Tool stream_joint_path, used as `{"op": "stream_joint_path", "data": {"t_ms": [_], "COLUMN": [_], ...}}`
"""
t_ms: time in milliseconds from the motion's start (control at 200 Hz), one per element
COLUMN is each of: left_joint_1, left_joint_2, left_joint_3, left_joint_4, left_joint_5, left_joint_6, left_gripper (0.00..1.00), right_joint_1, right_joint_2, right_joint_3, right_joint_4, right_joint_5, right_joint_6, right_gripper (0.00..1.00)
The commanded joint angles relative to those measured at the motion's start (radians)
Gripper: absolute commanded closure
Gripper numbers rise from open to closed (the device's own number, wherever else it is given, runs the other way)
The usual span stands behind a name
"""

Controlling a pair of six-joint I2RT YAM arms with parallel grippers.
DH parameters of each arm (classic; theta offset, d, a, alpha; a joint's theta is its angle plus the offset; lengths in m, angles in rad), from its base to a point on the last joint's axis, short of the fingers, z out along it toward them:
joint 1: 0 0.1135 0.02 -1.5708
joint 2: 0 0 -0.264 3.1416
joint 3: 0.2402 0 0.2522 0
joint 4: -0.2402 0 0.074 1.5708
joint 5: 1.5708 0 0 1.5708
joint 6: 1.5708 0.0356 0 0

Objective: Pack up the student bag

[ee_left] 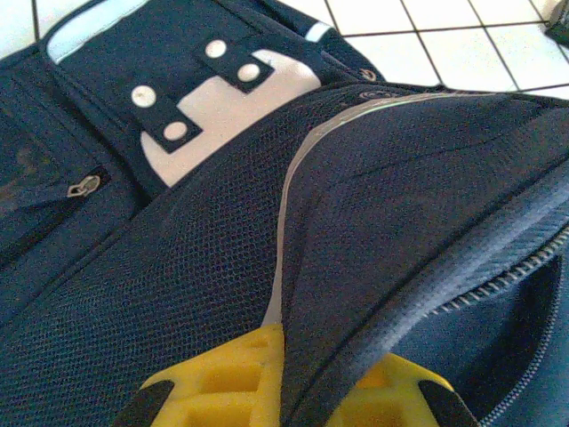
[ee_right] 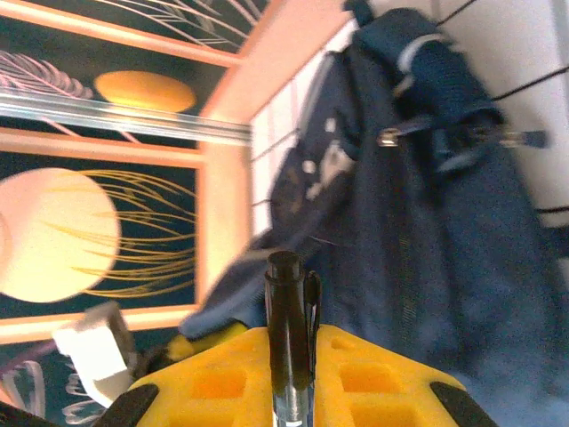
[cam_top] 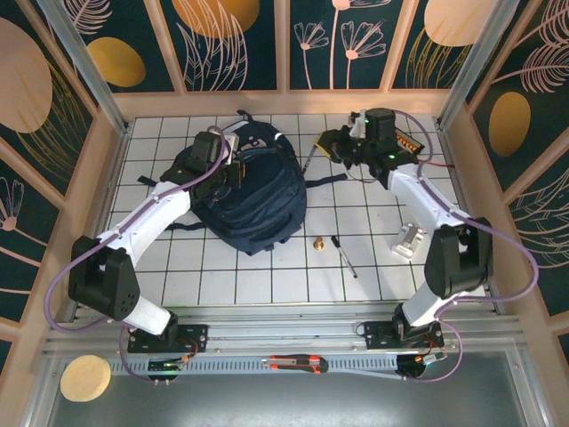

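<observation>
The left gripper [ee_left: 283,387] is pinching the student bag [cam_top: 262,200], left of table [cam_top: 267,271] centre; the right gripper [ee_right: 289,378] is clamping a black pen [ee_right: 285,311], which likely needs aligning over the opening.

No writing, brand or number can be read. The pale patch [ee_left: 222,116] on the student bag [ee_left: 178,285] carries plain round studs without lettering. The black pen [ee_right: 285,329] is too blurred for print, and the orange marks on the small box [cam_top: 406,140] right of the bag are too small to read.
</observation>
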Motion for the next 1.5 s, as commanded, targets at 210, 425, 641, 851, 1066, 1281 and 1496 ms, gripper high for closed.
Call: {"op": "stream_joint_path", "data": {"t_ms": [210, 425, 641, 851, 1066, 1281, 1496], "left_joint_1": [-0.003, -0.003, -0.003, -0.002, -0.003, -0.002, -0.003], "left_joint_2": [0.028, 0.039, 0.032, 0.034, 0.047, 0.049, 0.034], "left_joint_3": [0.103, 0.118, 0.107, 0.105, 0.108, 0.101, 0.072], "left_joint_4": [0.116, 0.130, 0.134, 0.142, 0.145, 0.145, 0.154], "left_joint_5": [0.113, 0.127, 0.128, 0.131, 0.131, 0.124, 0.107], "left_joint_6": [-0.110, -0.120, -0.115, -0.119, -0.115, -0.110, -0.109], "left_gripper": [1.00, 1.00, 1.00, 1.00, 1.00, 1.00, 1.00], "right_joint_1": [0.170, 0.213, 0.225, 0.228, 0.224, 0.213, 0.206], "right_joint_2": [0.225, 0.314, 0.366, 0.382, 0.359, 0.324, 0.249], "right_joint_3": [0.096, 0.166, 0.222, 0.226, 0.227, 0.251, 0.343], "right_joint_4": [0.370, 0.295, 0.209, 0.198, 0.187, 0.120, -0.097], "right_joint_5": [0.009, 0.058, 0.072, 0.075, 0.074, 0.066, 0.111], "right_joint_6": [0.291, 0.264, 0.223, 0.217, 0.190, 0.121, -0.100], "right_gripper": [0.85, 0.85, 0.76, 0.53, 0.51, 0.51, 0.48]}}
